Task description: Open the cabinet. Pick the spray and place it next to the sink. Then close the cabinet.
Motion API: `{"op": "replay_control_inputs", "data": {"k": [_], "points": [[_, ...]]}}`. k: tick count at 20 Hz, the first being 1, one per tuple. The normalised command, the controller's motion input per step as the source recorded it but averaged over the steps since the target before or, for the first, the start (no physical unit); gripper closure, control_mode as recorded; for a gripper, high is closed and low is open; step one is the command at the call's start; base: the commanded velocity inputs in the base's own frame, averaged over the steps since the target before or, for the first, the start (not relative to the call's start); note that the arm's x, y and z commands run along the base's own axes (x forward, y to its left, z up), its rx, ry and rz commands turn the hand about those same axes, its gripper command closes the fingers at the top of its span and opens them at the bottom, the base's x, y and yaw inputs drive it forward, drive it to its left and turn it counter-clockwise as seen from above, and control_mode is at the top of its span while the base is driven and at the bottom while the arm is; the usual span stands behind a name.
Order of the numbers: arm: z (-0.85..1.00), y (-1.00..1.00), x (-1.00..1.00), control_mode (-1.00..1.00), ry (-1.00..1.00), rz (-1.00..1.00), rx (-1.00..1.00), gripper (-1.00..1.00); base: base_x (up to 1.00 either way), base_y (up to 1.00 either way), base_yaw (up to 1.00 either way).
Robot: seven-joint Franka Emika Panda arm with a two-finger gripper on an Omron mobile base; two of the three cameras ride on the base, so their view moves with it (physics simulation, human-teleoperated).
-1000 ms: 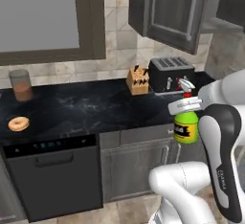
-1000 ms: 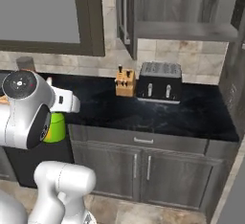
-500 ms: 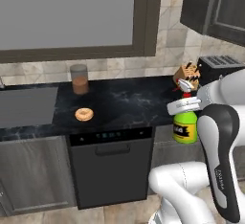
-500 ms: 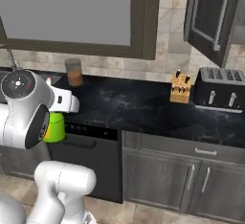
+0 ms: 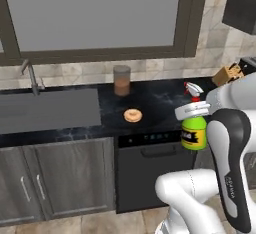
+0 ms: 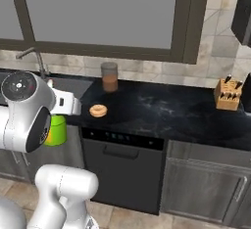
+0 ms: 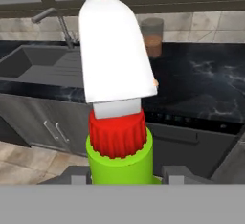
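Note:
The spray (image 5: 194,132), a lime-green bottle with a red-and-white trigger head, hangs in front of the counter edge with my gripper (image 5: 193,114) shut on it. In the hand view the spray (image 7: 118,122) stands upright between the finger tips (image 7: 79,174), its white head towards the window. The sink (image 5: 49,110) lies in the black counter at the left, well away from the bottle, with its faucet (image 5: 31,75) behind it. The right base view shows the spray's green body (image 6: 55,130) beside my arm and the sink (image 6: 66,84) beyond. A dark corner of the cabinet (image 5: 243,5) shows top right.
On the counter stand a brown jar (image 5: 121,80) and a bagel (image 5: 132,115), between the sink and the bottle. A knife block (image 6: 228,94) sits farther right. Under the counter are a dishwasher (image 5: 150,160) and low cabinets (image 5: 55,178). A large window fills the wall behind.
The base has driven left, so the whole scene has slid right: the toaster has almost left the views and the sink has come in. The gripper still holds the spray.

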Motion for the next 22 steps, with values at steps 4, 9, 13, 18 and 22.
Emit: {"op": "replay_control_inputs", "data": {"k": [4, 9, 13, 18, 22], "points": [[0.0, 0.0, 0.0, 1.0, 0.0, 0.0, 0.0, 1.0, 0.0, 0.81, 0.0], [0.0, 0.0, 0.0, 1.0, 0.0, 0.0, 0.0, 1.0, 0.07, 0.72, -0.07], [0.0, 0.0, 0.0, 1.0, 0.0, 0.0, 0.0, 1.0, 0.11, 0.7, -0.11], [0.0, 0.0, 0.0, 1.0, 0.0, 0.0, 0.0, 1.0, 0.11, 0.92, -0.06], [0.0, 0.0, 0.0, 1.0, 0.0, 0.0, 0.0, 1.0, 0.21, 1.0, 0.0]]}}
